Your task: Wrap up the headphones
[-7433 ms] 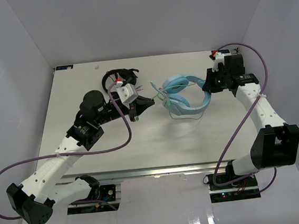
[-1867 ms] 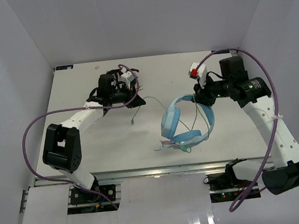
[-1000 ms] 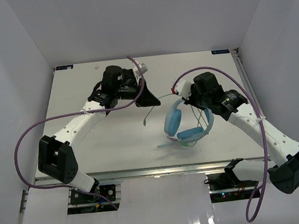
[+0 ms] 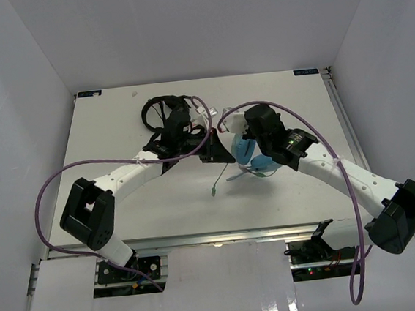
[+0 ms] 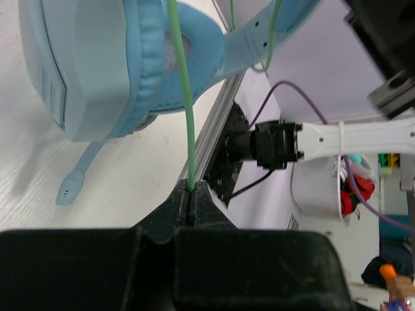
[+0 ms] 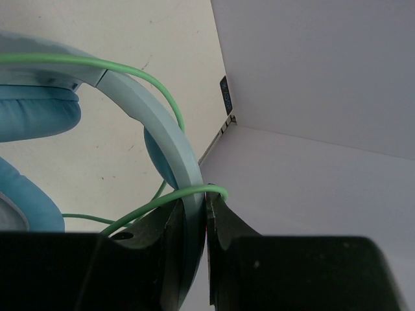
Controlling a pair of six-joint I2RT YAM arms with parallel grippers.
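Observation:
The light blue headphones [image 4: 249, 156] hang above the middle of the table, held up by the band. My right gripper [image 6: 201, 207] is shut on the band [image 6: 170, 139], and the green cable [image 6: 130, 74] loops over the band at the jaws. My left gripper [image 5: 190, 194] is shut on the thin green cable [image 5: 181, 97], which runs taut up past an oval padded cup [image 5: 123, 65]. The blue boom microphone [image 5: 78, 172] hangs below that cup. In the top view the left gripper [image 4: 218, 154] sits just left of the cups and the cable's free end [image 4: 216, 188] dangles to the table.
Smaller black headphones [image 4: 160, 108] lie at the back of the table behind the left arm. The white table [image 4: 124, 207] has grey walls on three sides. Purple arm cables [image 4: 49, 193] arc over the left and right sides.
Both arms have closed in toward the table's middle. The right gripper carried the headphones left and back; the left gripper moved right and now sits beside the cups, and the black headphones are uncovered.

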